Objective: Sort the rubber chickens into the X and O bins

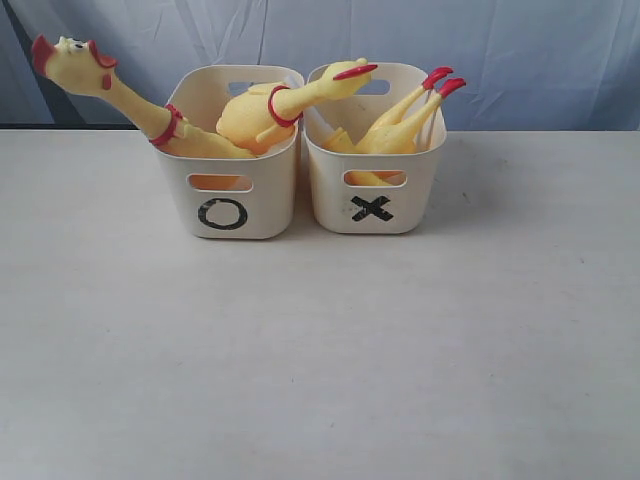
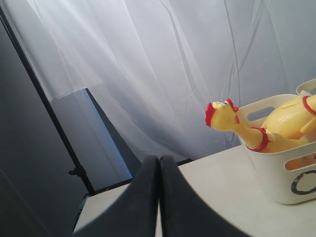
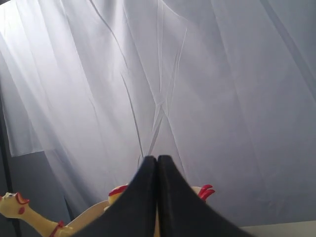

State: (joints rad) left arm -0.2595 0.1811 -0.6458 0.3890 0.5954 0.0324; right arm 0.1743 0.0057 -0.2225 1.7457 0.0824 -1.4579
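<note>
Closed tight with nothing held are the left gripper [image 2: 159,163] and the right gripper [image 3: 157,162], while the O bin [image 1: 270,200] is filled with a leaning chicken [image 1: 130,95] and a curled chicken [image 1: 250,120], and a feet-up chicken [image 1: 395,130] is kept in the X bin [image 1: 415,200] just beside the O bin.

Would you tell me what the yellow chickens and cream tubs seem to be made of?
The long yellow chickens with red combs look like soft rubber or vinyl: smooth, faintly glossy, necks draped over rims. The cream O tub and cream X tub look like rigid moulded plastic, matte, with rounded corners.
</note>
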